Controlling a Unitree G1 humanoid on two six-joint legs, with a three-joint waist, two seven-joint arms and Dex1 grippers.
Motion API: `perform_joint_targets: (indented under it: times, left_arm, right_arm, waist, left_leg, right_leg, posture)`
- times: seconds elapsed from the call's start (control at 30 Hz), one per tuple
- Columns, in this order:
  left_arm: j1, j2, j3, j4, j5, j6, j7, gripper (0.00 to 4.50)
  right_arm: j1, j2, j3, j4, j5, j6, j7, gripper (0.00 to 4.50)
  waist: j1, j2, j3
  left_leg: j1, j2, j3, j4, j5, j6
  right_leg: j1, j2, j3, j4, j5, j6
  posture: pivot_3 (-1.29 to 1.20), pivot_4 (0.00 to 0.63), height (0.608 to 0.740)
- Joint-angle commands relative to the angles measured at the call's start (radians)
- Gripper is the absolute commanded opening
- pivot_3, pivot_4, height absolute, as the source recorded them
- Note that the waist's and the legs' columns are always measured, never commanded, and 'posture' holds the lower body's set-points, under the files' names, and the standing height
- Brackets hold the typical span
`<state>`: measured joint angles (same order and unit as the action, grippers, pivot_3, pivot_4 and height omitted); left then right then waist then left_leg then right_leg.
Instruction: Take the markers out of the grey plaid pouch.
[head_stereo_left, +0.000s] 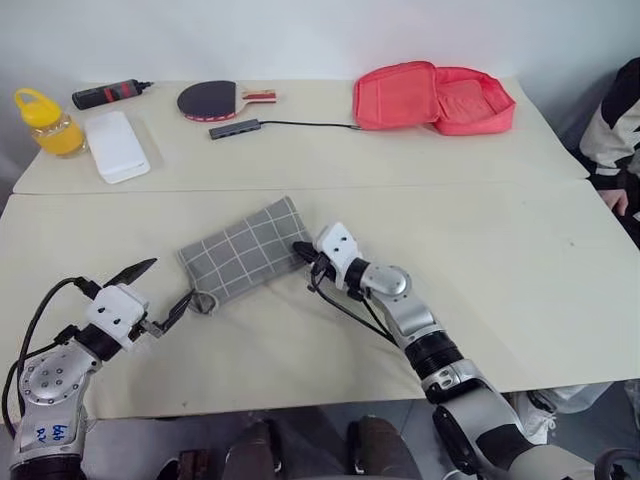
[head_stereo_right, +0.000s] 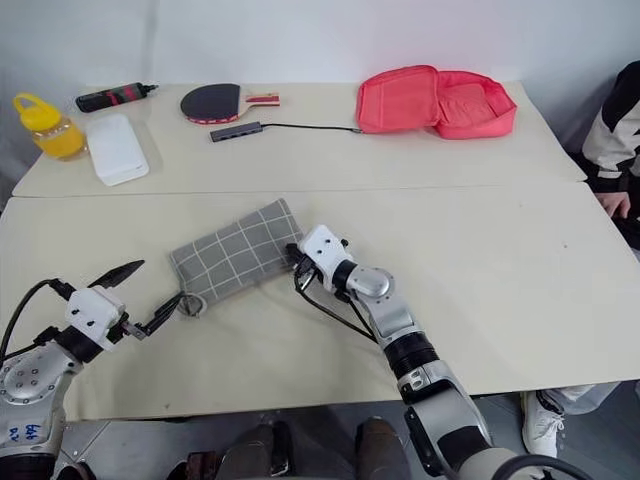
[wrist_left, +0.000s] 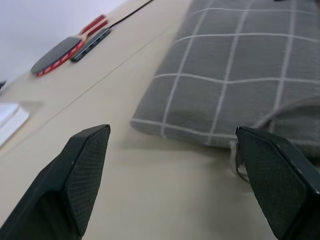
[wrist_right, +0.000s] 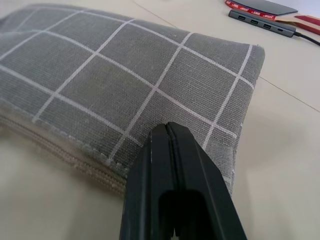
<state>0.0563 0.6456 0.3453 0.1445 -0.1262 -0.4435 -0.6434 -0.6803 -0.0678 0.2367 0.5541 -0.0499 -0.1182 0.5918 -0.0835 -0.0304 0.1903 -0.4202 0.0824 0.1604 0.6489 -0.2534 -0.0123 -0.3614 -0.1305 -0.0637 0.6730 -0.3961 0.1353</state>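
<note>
I have the left gripper (head_stereo_left: 157, 290) spread wide at the ring-loop end of the grey plaid pouch (head_stereo_left: 247, 251), which lies flat on the near table (head_stereo_left: 520, 290). My right gripper (head_stereo_left: 301, 248) is pressed closed against the pouch's opposite corner.

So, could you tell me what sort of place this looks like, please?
Probably an indoor test or demo room: two plain beige tables pushed together against a bare white wall, laid with unrelated items such as a table tennis paddle, a pink-red zip case and a grey plaid pouch.
</note>
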Motion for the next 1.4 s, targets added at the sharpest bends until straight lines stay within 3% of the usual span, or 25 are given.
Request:
perform_joint_targets:
  times: [0.03,0.33,0.53,0.77,1.13,1.4]
  left_arm:
    - [0.022,0.046,0.002,0.056,0.022,-0.113,-0.03,4.27]
    - [-0.002,0.138,-0.023,0.212,0.116,-0.317,-0.005,4.27]
    - [-0.098,0.115,-0.121,0.268,0.299,-0.382,0.109,4.27]
    - [-0.198,0.123,-0.239,0.341,0.405,-0.407,0.163,4.27]
    - [-0.276,0.096,-0.335,0.351,0.405,-0.425,0.184,4.27]
    - [-0.239,0.11,-0.346,0.35,0.33,-0.436,0.163,1.68]
  right_arm:
    - [0.016,-0.03,-0.006,0.01,-0.019,0.022,-0.017,0.02]
    - [0.01,-0.041,-0.016,-0.004,-0.008,0.026,-0.018,0.02]
    - [0.013,-0.039,-0.012,-0.024,-0.002,0.031,-0.011,0.02]
    - [0.005,-0.042,-0.025,-0.034,0.01,0.037,-0.012,0.02]
    - [0.016,-0.035,-0.023,-0.05,0.008,0.044,-0.012,0.02]
    - [0.022,-0.045,-0.028,-0.062,0.012,0.047,-0.005,0.0]
  waist:
    - [0.0,0.0,0.0]
    - [0.0,0.0,-0.001]
    - [0.009,0.001,-0.002]
    - [0.019,0.009,-0.006]
    - [0.031,0.009,-0.007]
    - [0.027,0.009,-0.007]
  left_leg:
    - [0.0,0.0,0.0,0.0,0.0,0.0]
    - [0.001,0.0,-0.001,0.0,0.0,0.0]
    - [0.001,0.0,-0.001,0.0,0.001,0.002]
    - [0.002,-0.001,-0.001,0.0,0.001,0.002]
    - [0.002,-0.001,-0.001,0.0,0.001,0.002]
    - [0.002,-0.001,-0.001,-0.001,0.001,0.002]
  right_leg:
    - [0.0,0.0,0.0,0.0,0.0,0.0]
    - [0.0,-0.002,-0.001,0.0,0.0,0.0]
    - [0.001,-0.004,-0.001,0.001,0.0,0.0]
    - [0.002,-0.003,-0.001,0.002,0.0,0.0]
    - [0.002,-0.004,-0.001,0.002,0.0,0.0]
    - [0.002,-0.003,-0.001,0.001,0.0,0.0]
  posture:
    - [0.0,0.15,0.74]
    - [0.0,0.15,0.74]
    - [0.0,0.15,0.74]
    - [0.0,0.15,0.74]
    - [0.0,0.15,0.74]
    - [0.0,0.15,0.74]
